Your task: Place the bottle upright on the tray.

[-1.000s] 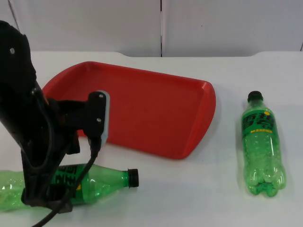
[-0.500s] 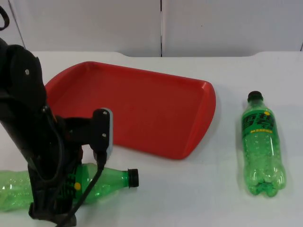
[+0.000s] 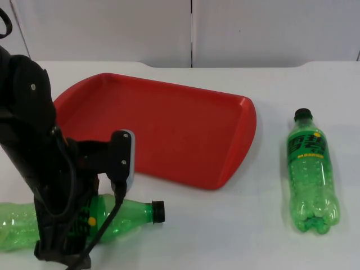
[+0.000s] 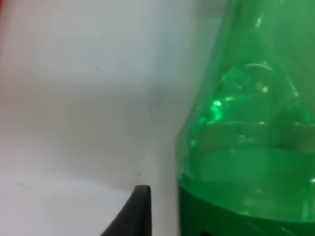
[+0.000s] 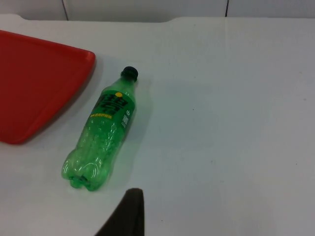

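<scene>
**At the table's near left corner, the left arm closed in on a fallen bottle**

Near the table's front left corner, the left gripper (image 3: 56, 247) hung low over a green bottle (image 3: 121, 216) that lay on its side on the white table (image 3: 225, 236), its black cap pointing toward the table's middle. From above, the arm hid the bottle's midsection and the fingers themselves, so whether the jaws stood apart or had closed on the plastic could not be told. The left wrist view showed the bottle's green body (image 4: 251, 137) just beside one black fingertip (image 4: 135, 211), with bare table on the other side.

The red tray (image 3: 169, 129) sat behind the bottle, toward the table's back left, with nothing standing on it. A second green bottle (image 3: 309, 171) also lay flat, near the table's right edge and well apart from the tray; the right wrist view took it in (image 5: 103, 132) alongside the tray's corner (image 5: 44, 93), suggesting the right arm waited above that side.

By all appearances the task had barely begun: no bottle was lifted, and the grasp, the turn upright and the placing on the tray all remained.
</scene>
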